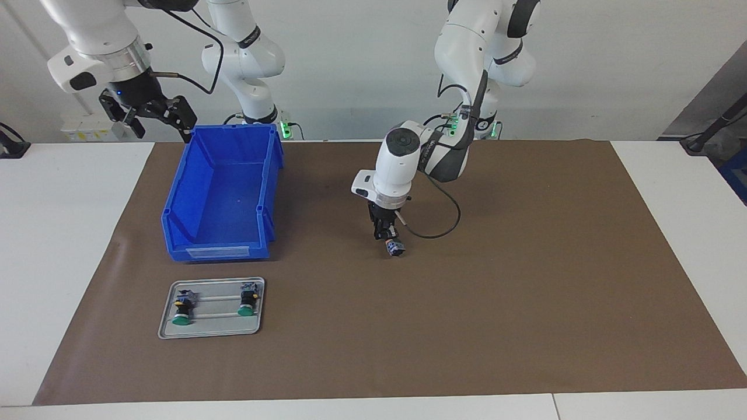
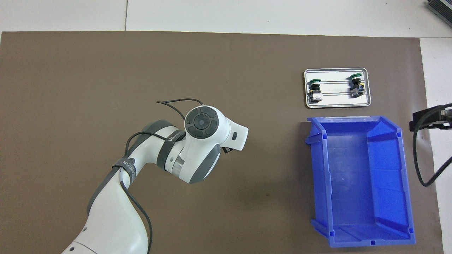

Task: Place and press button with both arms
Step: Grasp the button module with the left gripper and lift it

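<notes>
My left gripper points down over the middle of the brown mat and is shut on a button, whose grey-blue end block shows just below the fingertips. In the overhead view the left arm's wrist hides this gripper and the button. Two more buttons with green caps lie on a small metal tray; they show again as buttons on the tray. My right gripper waits raised and open by the blue bin's corner.
A blue plastic bin with nothing in it stands on the mat toward the right arm's end, nearer to the robots than the tray. The brown mat covers most of the white table. A black cable loops from the left wrist.
</notes>
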`<state>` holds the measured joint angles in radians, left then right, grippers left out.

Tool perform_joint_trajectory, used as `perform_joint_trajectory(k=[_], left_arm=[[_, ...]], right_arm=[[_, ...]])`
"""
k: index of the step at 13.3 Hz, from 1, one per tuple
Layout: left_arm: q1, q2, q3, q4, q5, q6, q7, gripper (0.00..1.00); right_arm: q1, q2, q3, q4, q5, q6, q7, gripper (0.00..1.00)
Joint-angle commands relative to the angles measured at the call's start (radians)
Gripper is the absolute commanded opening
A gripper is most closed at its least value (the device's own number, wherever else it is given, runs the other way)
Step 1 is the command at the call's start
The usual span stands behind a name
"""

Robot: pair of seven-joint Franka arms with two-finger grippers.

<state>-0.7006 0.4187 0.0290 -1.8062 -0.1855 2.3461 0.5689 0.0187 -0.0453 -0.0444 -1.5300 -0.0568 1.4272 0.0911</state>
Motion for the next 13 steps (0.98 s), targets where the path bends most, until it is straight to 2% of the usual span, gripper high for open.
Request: perform_joint_trajectory(k=[1, 5, 9, 13], left_arm=[[0.042, -0.009, -0.003, 0.021, -0.129, -0.021, -0.035, 0.00], [0.099, -0.046, -0.008, 0.008, -0.274, -0.007, -0.165, 0.00], [0.171, -0.077, -0.011, -0.053, -0.638, -0.024, -0.155, 0.00], [0.260, -0.095, -0.018, -0.088, -0.851, -0.059, -0.009, 0.00]], right_arm=[[-0.016, 0.002, 0.009, 0.011, 0.021, -0.014, -0.007, 1.00], [-0.016, 0.002, 0.009, 0.013, 0.021, -0.014, -0.007, 1.00], [-0.016, 0.002, 0.009, 0.013, 0.021, -0.014, -0.007, 1.00], [-0.016, 0.002, 0.011, 0.013, 0.021, -0.014, -0.007, 1.00]])
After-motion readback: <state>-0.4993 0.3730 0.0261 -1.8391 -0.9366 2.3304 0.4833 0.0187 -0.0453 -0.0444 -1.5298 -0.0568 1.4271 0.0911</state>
